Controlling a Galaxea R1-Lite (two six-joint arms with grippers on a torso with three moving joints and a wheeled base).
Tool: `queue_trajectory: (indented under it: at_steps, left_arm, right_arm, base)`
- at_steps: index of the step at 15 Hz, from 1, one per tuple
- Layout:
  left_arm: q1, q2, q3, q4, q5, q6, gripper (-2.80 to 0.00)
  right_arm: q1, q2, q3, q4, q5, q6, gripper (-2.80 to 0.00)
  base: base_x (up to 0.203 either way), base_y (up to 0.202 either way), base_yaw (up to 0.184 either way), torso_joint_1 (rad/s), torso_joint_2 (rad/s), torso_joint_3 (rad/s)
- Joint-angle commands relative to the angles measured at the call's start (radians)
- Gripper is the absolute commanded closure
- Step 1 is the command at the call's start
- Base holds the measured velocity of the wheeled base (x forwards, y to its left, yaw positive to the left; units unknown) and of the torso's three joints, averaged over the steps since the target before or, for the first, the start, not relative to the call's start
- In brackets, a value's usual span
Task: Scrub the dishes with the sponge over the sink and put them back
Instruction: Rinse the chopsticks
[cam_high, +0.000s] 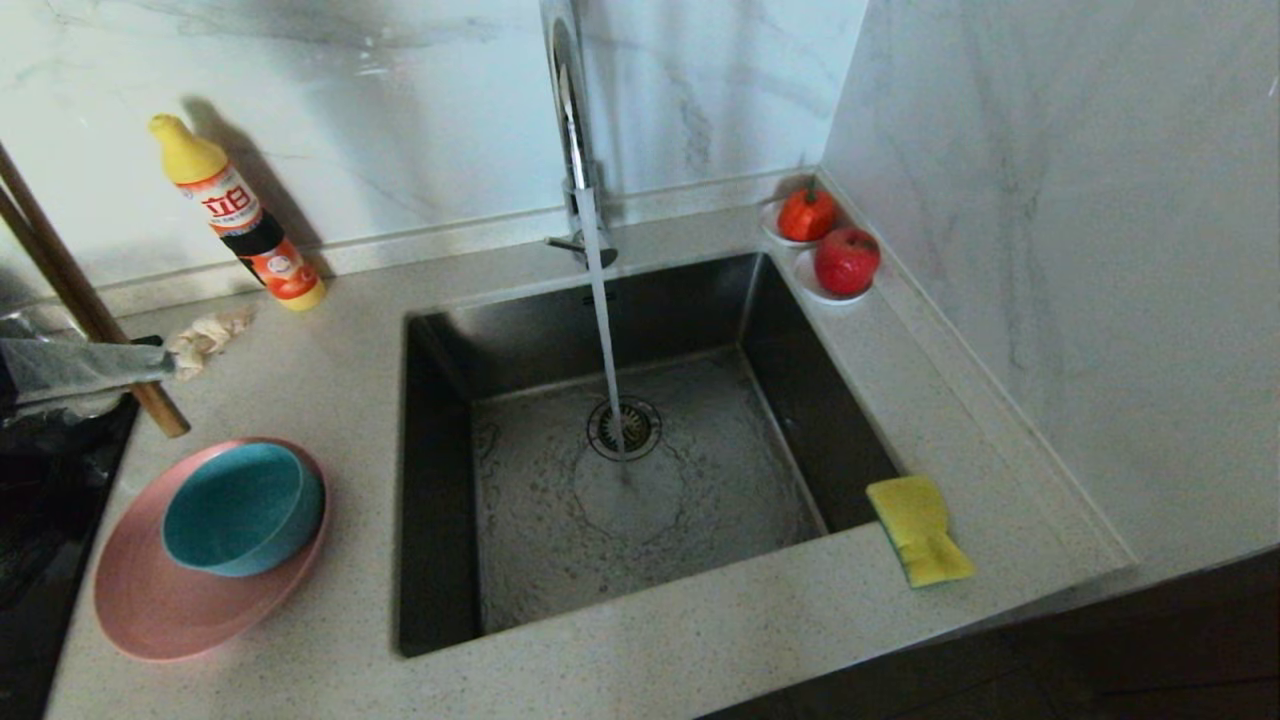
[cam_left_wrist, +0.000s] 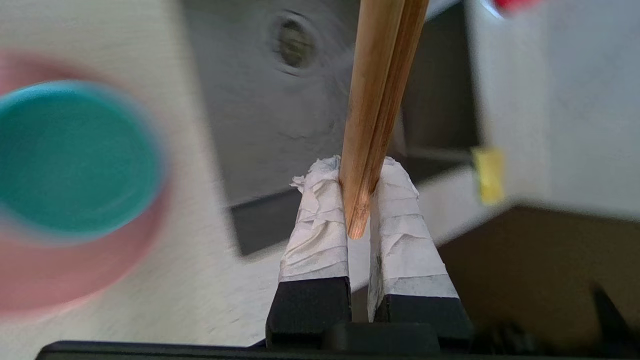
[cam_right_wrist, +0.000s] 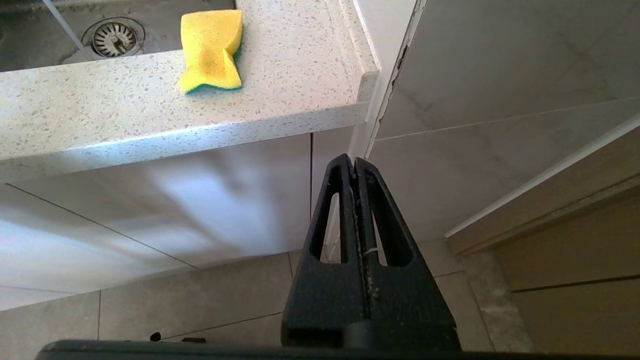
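"立白" on the detergent bottle (cam_high: 243, 217)

Bowl (cam_high: 240, 510) on plate (cam_high: 150, 600) left of sink (cam_high: 640, 450) (sponge (cam_high: 918, 530) right).

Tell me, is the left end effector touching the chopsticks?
Touching. In the left wrist view, the left end effector clamps the chopsticks between its taped fingers.

Head looks down; all views share the sink (cam_high: 640, 470)
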Motion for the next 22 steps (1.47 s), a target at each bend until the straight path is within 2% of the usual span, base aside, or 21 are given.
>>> queue_trajectory:
  at_steps: [1,4,7,10,15,19,22]
  left_arm:
    - [-0.14,0.079,-0.039,0.006,-0.007,0.008,0.0]
    - [-0.318,0.14,-0.044,0.007,-0.002,0.037,0.0]
    - [-0.416,0.197,-0.026,0.008,0.011,0.114,0.0]
    - [-0.477,0.238,0.025,0.008,0.119,0.254,0.0]
    - [-0.493,0.301,0.147,-0.001,0.211,0.493,0.0]
    - [-0.555,0.378,0.154,-0.013,0.232,0.51,0.0]
    - [-0.611,0.432,0.176,-0.105,0.314,0.512,0.0]
  right_arm:
    - [0.0,0.001,0.0,0.0,0.0,0.001,0.0]
    - [0.0,0.0,0.0,0.0,0.0,0.0,0.0]
    - [0.0,0.0,0.0,0.0,0.0,0.0,0.0]
    - [0.0,0.0,0.0,0.0,0.0,0.0,0.0]
    - [0.0,0.001,0.0,0.0,0.0,0.0,0.0]
    - [0.0,0.0,0.0,0.0,0.0,0.0,0.0]
    - [0.0,0.001,0.001,0.0,0.0,0.0,0.0]
  base:
    - [0.0,0.0,0.0,0.0,0.0,0.0]
    - [0.0,0.0,0.0,0.0,0.0,0.0]
    - [0.0,0.0,0.0,0.0,0.0,0.0]
    - [0.0,0.0,0.0,0.0,0.0,0.0]
    - [0.0,0.0,0.0,0.0,0.0,0.0]
    - [0.0,0.0,0.0,0.0,0.0,0.0]
    - [0.0,0.0,0.0,0.0,0.0,0.0]
